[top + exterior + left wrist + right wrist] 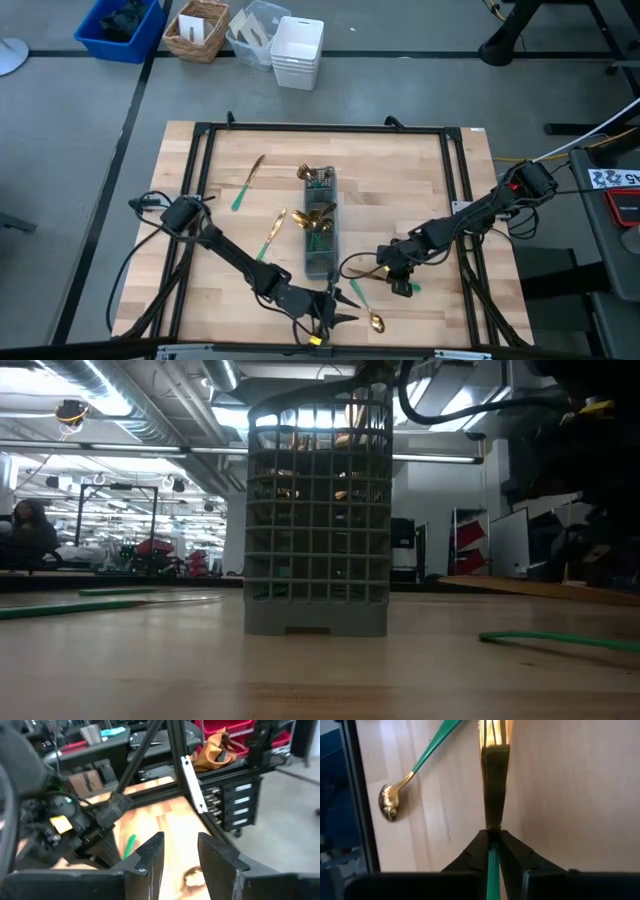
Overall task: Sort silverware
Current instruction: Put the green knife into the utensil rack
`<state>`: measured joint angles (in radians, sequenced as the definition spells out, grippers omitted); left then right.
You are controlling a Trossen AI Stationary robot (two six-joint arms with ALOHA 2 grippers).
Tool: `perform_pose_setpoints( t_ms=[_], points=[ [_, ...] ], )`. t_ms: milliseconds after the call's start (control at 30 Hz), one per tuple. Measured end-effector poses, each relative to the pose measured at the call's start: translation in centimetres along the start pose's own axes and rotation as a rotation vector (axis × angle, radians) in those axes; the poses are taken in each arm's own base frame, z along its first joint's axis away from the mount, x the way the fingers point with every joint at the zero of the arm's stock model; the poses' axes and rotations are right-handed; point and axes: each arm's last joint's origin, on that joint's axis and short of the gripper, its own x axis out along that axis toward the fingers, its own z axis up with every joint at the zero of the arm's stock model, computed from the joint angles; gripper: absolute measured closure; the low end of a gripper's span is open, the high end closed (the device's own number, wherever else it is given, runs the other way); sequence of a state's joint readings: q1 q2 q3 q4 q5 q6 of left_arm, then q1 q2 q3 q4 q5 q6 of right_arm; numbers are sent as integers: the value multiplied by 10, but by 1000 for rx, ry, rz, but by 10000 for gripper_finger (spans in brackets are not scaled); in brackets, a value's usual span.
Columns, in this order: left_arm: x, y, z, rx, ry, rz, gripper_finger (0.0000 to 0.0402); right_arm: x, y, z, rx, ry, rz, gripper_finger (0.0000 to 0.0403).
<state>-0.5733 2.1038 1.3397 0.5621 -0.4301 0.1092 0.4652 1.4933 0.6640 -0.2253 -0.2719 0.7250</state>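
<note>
A grey mesh caddy [320, 228] stands mid-table with several gold-headed pieces in it; it also shows in the low view [317, 510]. My right gripper [388, 268] is just right of the caddy and is shut on a fork [494, 780] with a gold head and green handle. My left gripper [338, 306] is open near the table's near edge. Its fingers [150, 852] stand over a spoon [372, 316] without touching it. That spoon lies flat on the table and also shows in the right wrist view [395, 795]. Two more green-handled pieces [250, 182] [272, 234] lie flat left of the caddy. My right gripper pinches the fork between its two fingertips where the green handle meets the gold neck [493, 836]. The fork lies crosswise to the fingers. Its gold neck and tines stick out on one side of the tips, and the handle sticks out on the other. I cannot tell whether it is clear of the table.
A black frame [200, 160] runs around the wooden tabletop. Bins and baskets [298, 50] stand on the floor beyond the far edge. Bare wood lies left and right of the caddy. The two grippers are close together at the near middle.
</note>
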Motion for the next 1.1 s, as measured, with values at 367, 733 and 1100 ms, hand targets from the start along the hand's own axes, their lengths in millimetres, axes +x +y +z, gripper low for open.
perform_pose_setpoints(
  t_ms=[367, 733, 1100],
  points=[
    [31, -14, -9, 168, 96, 48, 290, 0, 2, -2, 1, 53, 61, 365],
    [26, -34, -12, 227, 117, 21, 290, 0, 3, -1, -1, 64, 86, 365],
    [-1, -75, -7, 288, 122, 144, 290, -1, 5, -1, -11, 80, 135, 365]
  ],
)
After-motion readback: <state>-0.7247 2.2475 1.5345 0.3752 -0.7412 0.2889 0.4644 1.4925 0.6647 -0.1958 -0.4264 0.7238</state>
